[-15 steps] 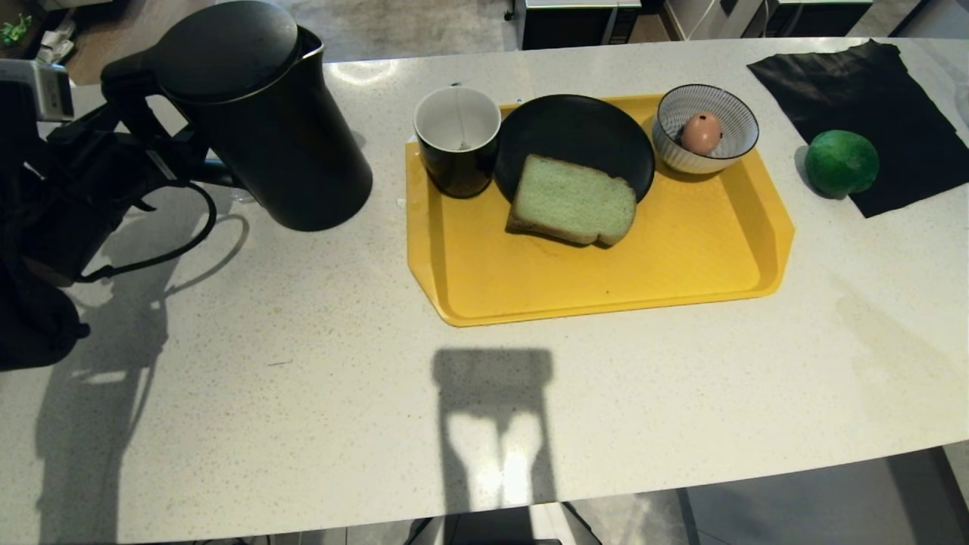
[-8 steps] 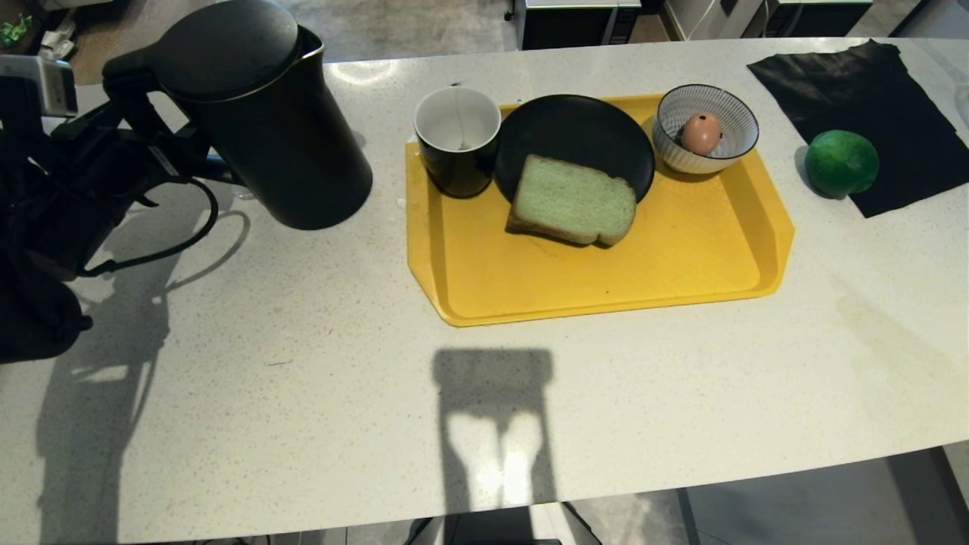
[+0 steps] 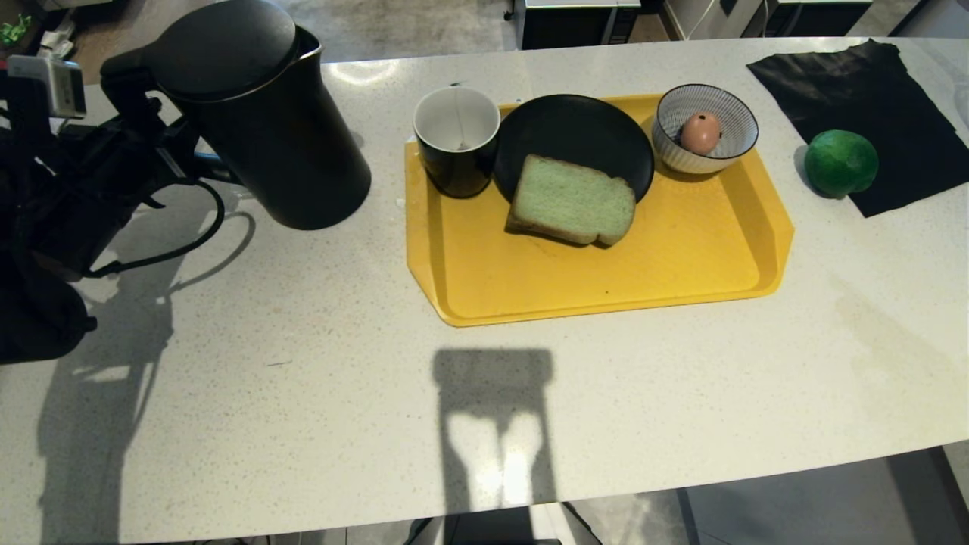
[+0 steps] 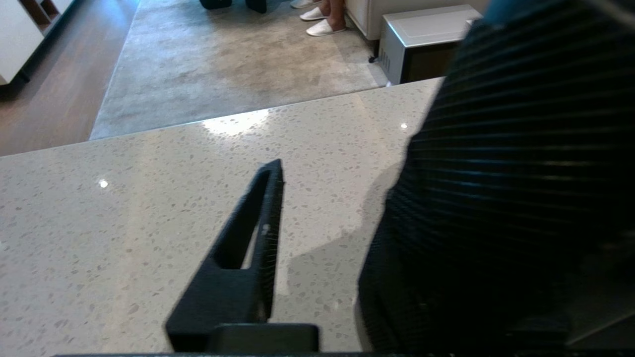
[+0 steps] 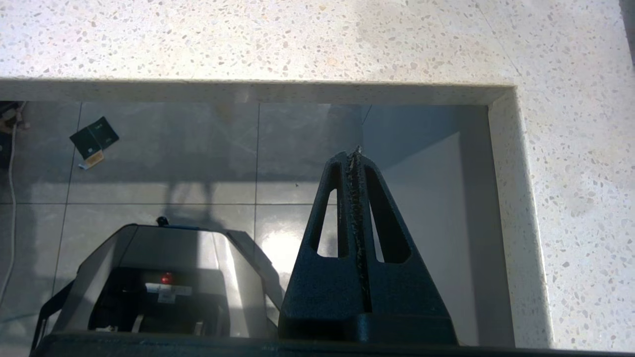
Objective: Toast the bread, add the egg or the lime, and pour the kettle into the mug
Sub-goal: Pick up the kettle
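Our L gripper (image 3: 166, 155) is at the far left of the counter (image 3: 303, 378), right up by the handle (image 3: 125, 83) of the kettle (image 3: 257, 121). The kettle stands on the counter w/ its lid on, just in front of the gripper. From the L wrist we see one finger (image 4: 248, 248) out over the counter. A big dark shape fills the space beside it. The fingers are about half open and closing, but we can't tell if they have hold of the handle.

Past the kettle, on the side away from the L gripper, is a yellow tray (image 3: 606, 280). The mug (image 3: 456, 140) is the tray thing closest to the gripper. It sits on the tray's near back corner, w/ a tea string inside. Next out is a black plate (image 3: 575, 129). The bread (image 3: 573, 200) leans half on the plate and half on the tray. Further out is a stripy bowl (image 3: 681, 163) w/ the egg (image 3: 700, 132) in it. Furthest from the gripper is the lime (image 3: 840, 163), off the tray, at the edge of a black cloth (image 3: 870, 91).

Our R gripper (image 5: 356, 151) is parked out past the counter edge. It points at the grey floor (image 5: 198, 148). Its two fingers are pressed tight together w/ nothing btw them.
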`<state>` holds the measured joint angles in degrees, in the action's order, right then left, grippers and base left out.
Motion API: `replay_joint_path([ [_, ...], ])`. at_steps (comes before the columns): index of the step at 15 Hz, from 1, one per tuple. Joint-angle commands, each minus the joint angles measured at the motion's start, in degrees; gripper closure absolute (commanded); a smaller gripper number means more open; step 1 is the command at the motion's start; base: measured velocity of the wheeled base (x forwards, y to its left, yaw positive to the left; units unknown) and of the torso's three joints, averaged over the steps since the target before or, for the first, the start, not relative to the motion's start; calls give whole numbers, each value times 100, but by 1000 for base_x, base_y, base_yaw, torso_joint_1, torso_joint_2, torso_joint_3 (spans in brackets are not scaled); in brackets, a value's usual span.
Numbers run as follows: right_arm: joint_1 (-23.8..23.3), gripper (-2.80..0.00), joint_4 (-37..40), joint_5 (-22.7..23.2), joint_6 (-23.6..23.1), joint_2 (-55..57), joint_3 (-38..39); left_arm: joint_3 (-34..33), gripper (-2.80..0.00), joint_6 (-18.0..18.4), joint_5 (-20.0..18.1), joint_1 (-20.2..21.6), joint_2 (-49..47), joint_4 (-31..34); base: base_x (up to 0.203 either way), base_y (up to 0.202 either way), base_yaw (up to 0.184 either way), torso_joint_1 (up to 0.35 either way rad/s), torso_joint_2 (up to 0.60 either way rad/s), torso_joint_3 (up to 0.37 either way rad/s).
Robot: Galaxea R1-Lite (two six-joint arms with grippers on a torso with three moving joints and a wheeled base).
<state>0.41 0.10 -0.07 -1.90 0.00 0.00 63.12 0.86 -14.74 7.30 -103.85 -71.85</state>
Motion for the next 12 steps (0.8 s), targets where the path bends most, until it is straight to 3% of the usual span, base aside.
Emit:
replay_joint_path([
  [1,2,0,-1,-1,-4,9,8,7,0,10,-3,-10,34,-48,0,0,0,0,0,0],
  [12,2,0,-1,-1,-4,9,0,-89,0,-25,0,-39,337,-100,0,0,0,0,0,0],
])
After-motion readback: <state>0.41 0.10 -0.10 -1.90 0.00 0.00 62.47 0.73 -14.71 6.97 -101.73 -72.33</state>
